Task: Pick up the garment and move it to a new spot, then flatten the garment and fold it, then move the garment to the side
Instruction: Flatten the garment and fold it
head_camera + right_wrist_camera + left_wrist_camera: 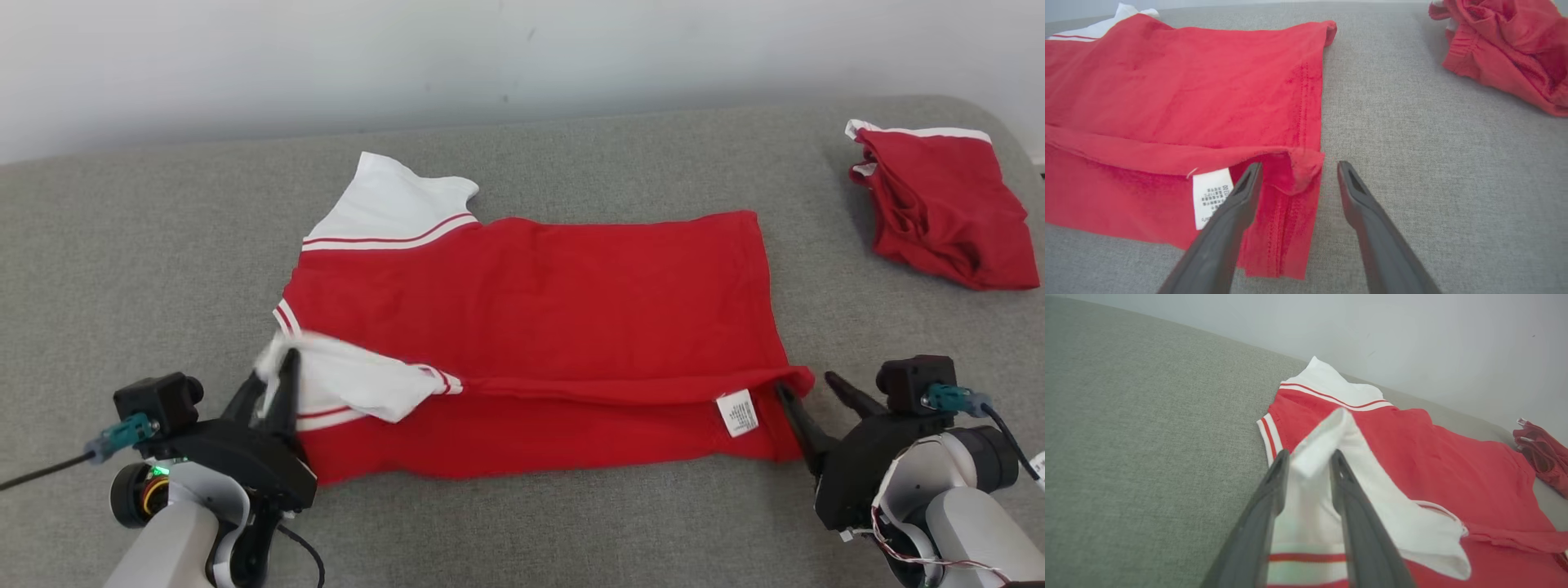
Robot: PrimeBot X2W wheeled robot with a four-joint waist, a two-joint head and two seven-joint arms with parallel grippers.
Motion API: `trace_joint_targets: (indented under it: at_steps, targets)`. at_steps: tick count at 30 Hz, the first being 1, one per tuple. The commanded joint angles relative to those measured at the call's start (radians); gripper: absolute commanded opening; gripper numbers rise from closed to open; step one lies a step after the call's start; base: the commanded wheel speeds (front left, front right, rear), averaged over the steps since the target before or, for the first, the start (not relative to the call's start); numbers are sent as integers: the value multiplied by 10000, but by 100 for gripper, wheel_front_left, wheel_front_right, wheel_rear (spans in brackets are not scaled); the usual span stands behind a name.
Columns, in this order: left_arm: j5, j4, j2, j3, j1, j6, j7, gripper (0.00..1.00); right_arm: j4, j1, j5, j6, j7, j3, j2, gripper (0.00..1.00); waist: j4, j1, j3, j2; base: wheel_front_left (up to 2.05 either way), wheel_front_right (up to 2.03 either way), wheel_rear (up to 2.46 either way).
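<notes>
looking down from the head view, the red t-shirt [531, 302] lies spread across the middle of the grey cushion [163, 245], collar end toward the frame's left and hem toward the right. its near long edge is turned over onto the body, and a white sleeve [367, 384] is tucked inward at lower left. i judge the moving and flattening done and the first lengthwise fold laid; further folds and the shift to the side are left. the left gripper [269, 380] sits at the sleeve, and the right gripper [804, 384] at the folded hem corner. a second red garment [947, 208] lies bunched at upper right, well apart. a white care label [737, 412] shows near the hem, its print too small to read.

in the left wrist view, the left gripper [1310, 455] has its jaws a narrow way apart with white sleeve cloth bulging up between them; whether they pinch it or merely straddle it, i cannot tell.

in the right wrist view, the right gripper [1299, 165] stands with its jaws wide apart, holding nothing. the hem corner [1308, 157] lies loose between them, one finger resting over the cloth beside the care label [1210, 196]. the label carries rows of tiny dark print that cannot be made out, and no brand shows anywhere.
</notes>
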Motion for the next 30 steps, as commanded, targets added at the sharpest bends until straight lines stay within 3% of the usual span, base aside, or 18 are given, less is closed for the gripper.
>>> trace_joint_targets:
  at_steps: [1,9,20,30]
  targets:
    - [109,107,-11,-24,3,-70,-166,100,85,-55,33,-28,-208,-35,-12,100,18,-2,-81,-2,0,0,0]
    - [21,-135,-143,243,1191,-76,-1102,100,319,944,197,-28,-1105,-237,169,100,49,-2,-312,-2,0,0,0]
    - [939,-1133,-114,223,2636,640,-1355,100,268,1204,119,-28,-1814,-461,713,100,236,-2,-250,-2,0,0,0]
    - [1210,-638,-299,228,2714,751,-1372,100,752,1118,-540,-28,-2098,-208,962,100,202,-2,-210,-2,0,0,0]
